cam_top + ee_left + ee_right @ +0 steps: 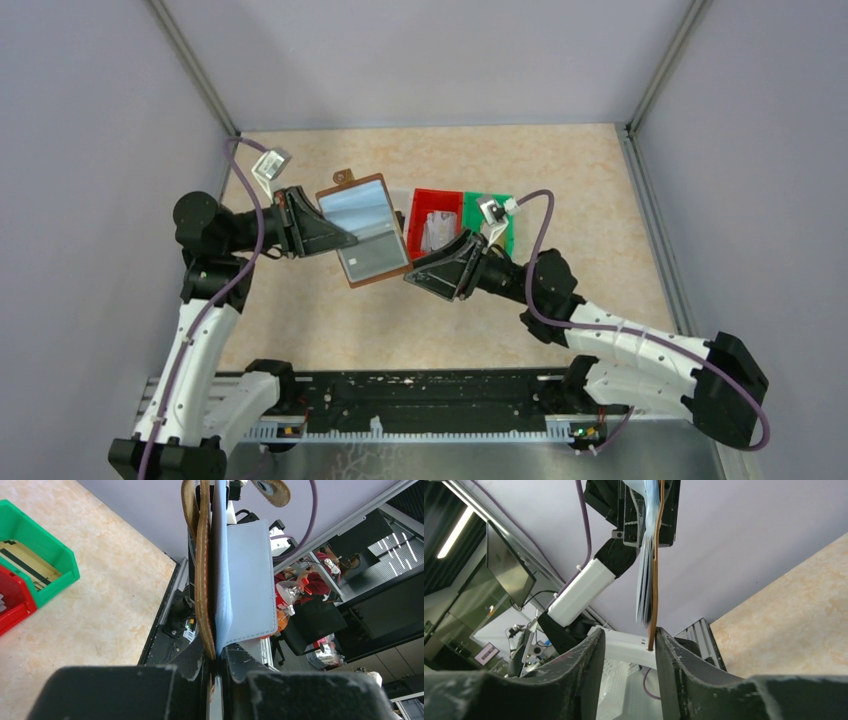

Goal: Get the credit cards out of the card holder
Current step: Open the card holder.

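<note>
Your left gripper (335, 237) is clamped on the left long edge of the card holder (365, 230), holding it open above the table. The left wrist view shows brown leather and pale blue sleeves (250, 580) pinched between the fingers.

The holder's long axis runs away from the bases, with the snap tab (345, 177) at the far end. Its near right corner sits right at your right gripper (628, 647), so that is the nearer free arm. Its jaws stand apart, and the holder's brown edge lies between them, close to one finger but not squeezed. Seen from that wrist, the holder is edge-on and runs straight out ahead, so any pull would go back along that line.

By count there is one holder and two bins — one red bin (420, 200) and one green bin (497, 199). You cannot count the cards, because the sleeves hide them.
</note>
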`<action>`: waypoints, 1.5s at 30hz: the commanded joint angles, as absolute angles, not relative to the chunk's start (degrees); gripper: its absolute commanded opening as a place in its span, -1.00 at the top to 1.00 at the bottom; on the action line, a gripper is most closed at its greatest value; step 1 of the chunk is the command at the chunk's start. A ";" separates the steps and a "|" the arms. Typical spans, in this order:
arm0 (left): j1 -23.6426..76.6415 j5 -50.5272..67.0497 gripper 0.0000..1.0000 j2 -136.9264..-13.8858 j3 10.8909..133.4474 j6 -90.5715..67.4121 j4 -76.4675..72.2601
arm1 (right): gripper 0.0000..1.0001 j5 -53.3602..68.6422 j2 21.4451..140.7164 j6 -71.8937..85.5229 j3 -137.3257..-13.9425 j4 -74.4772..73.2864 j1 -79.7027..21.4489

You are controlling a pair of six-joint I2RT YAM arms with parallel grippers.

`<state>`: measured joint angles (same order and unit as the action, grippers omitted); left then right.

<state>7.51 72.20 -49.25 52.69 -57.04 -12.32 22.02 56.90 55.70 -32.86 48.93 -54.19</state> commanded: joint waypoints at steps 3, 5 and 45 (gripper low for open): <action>7.65 72.64 1.00 -49.52 55.50 -60.03 -14.80 | 0.30 21.87 53.79 53.27 -32.00 51.07 -53.48; 7.65 72.68 1.00 -49.53 55.70 -60.32 -14.77 | 0.34 21.86 54.12 52.95 -32.04 51.18 -53.45; 7.65 74.73 1.00 -49.31 55.72 -62.49 -15.49 | 0.13 27.31 62.82 55.04 -34.51 62.02 -52.67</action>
<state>7.51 74.17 -49.78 53.76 -61.95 -13.39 27.22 62.33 54.74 -31.62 57.91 -53.06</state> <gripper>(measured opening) 0.115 0.465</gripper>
